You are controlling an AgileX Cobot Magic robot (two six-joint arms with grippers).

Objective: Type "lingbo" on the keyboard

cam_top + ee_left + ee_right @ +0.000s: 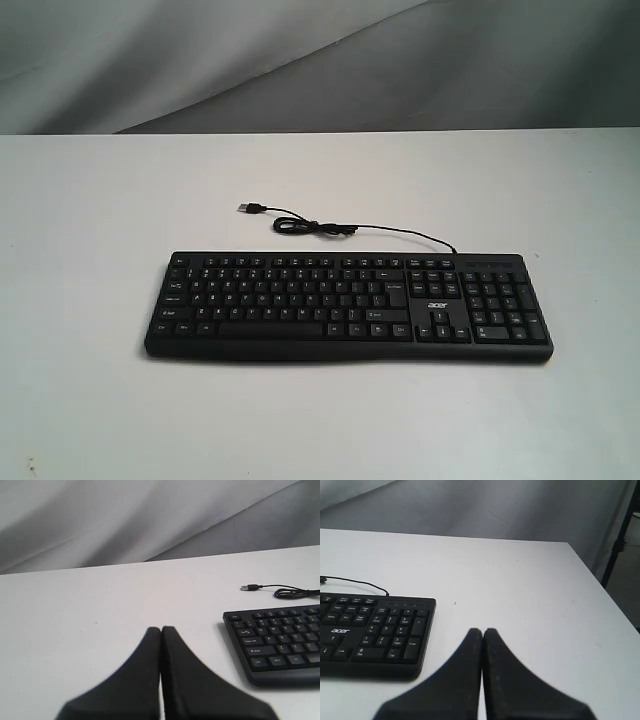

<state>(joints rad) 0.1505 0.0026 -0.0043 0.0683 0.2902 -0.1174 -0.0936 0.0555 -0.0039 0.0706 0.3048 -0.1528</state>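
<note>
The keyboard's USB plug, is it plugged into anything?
No, the USB plug lies free on the white table, a little way from the keyboard, with nothing connected to it.

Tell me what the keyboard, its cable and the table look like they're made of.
The keyboard looks like matte black plastic: dull even surface, white printed legends. The cable seems rubbery black sheathing, as it coils loosely. The table is smooth matte white, perhaps laminate; hard to say.

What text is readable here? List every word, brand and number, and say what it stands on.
"acer": white logo on the keyboard, above the arrow keys.
"Shift", "Ctrl": keys at its left end, left wrist view.
Other key legends: mostly too small or blurred to read.
No other text.
</note>
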